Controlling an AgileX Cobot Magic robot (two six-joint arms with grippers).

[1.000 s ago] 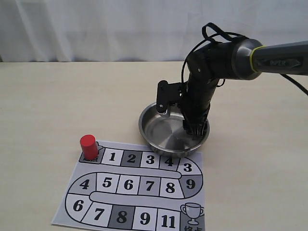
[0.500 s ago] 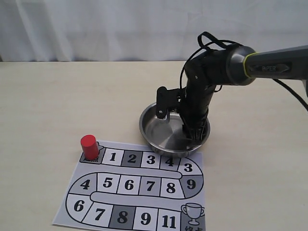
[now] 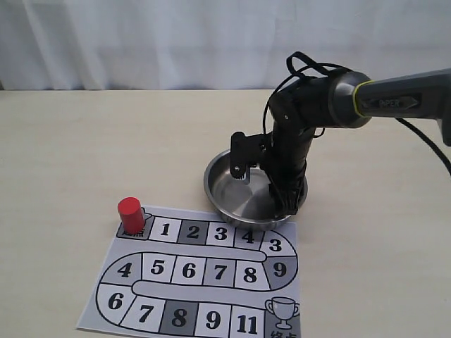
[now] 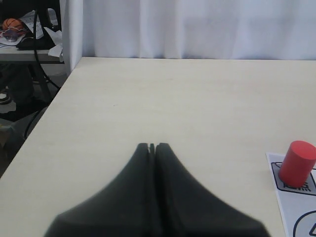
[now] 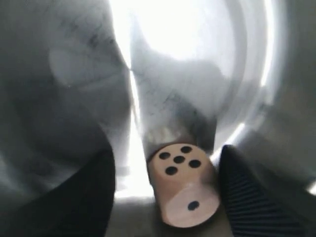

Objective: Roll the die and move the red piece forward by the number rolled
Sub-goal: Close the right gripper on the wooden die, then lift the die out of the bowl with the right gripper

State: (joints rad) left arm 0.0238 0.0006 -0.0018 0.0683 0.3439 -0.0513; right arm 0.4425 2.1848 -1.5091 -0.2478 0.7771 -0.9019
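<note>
Left pincer [image 4: 152, 147] closed, red piece [image 4: 296, 163] on board corner [image 4: 292, 186]

The small tan wooden die [image 5: 180, 185] lies in the round steel bowl [image 3: 215, 190], between the right gripper's [image 3: 285, 203] fingers. In the exterior view, the printed paper game board [image 3: 204, 271] lies just in front of the bowl. The red cylinder piece [image 3: 130, 215] stands on the board's corner square, well left of the gripper.
</note>
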